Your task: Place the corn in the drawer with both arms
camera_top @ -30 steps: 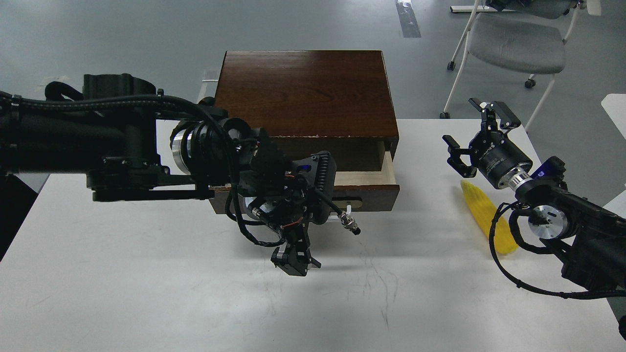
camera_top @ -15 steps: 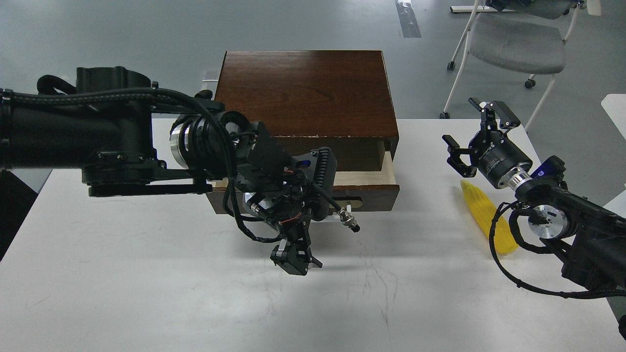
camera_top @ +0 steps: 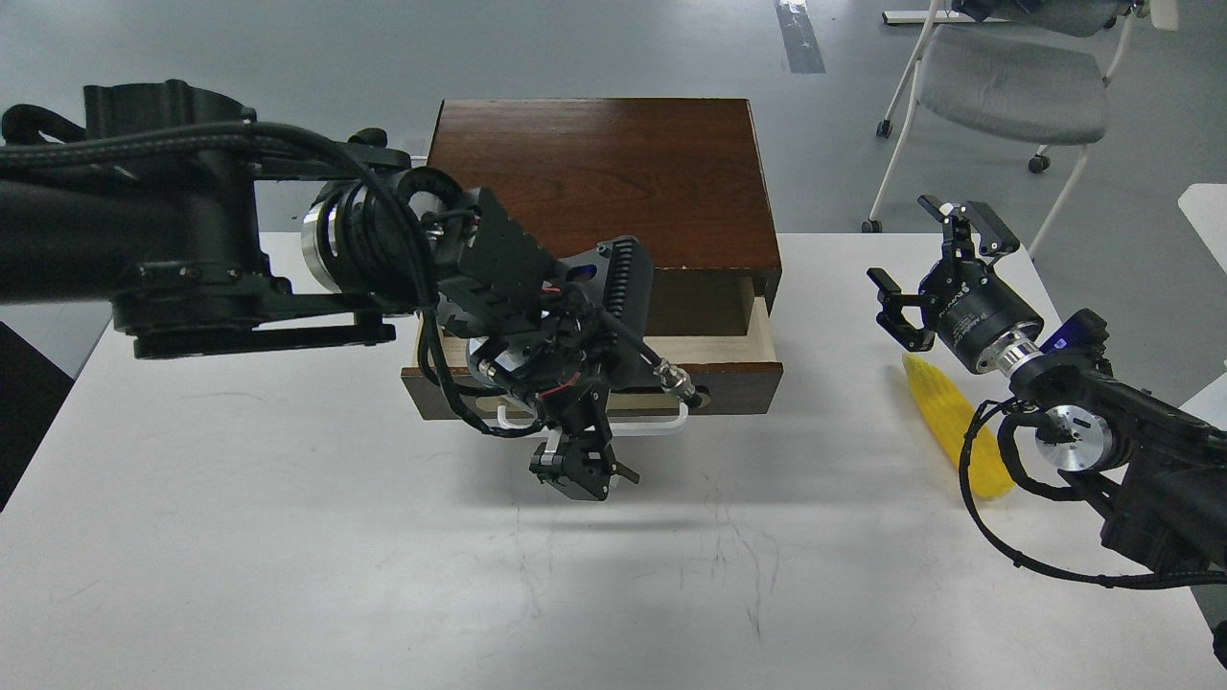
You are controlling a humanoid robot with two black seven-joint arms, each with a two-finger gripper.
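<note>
We see even, fairly bright overhead light and sharp focus throughout. The table reads near-white with mild glare. A soft shadow lies at six o'clock below our left arm. The box top shows faint sheen. Edges show no obvious distortion.

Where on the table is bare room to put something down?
The table is bare along its near edge and between the drawer and the corn. It is also bare before the drawer, under the left gripper, but crowded around the corn, beside the right gripper.
</note>
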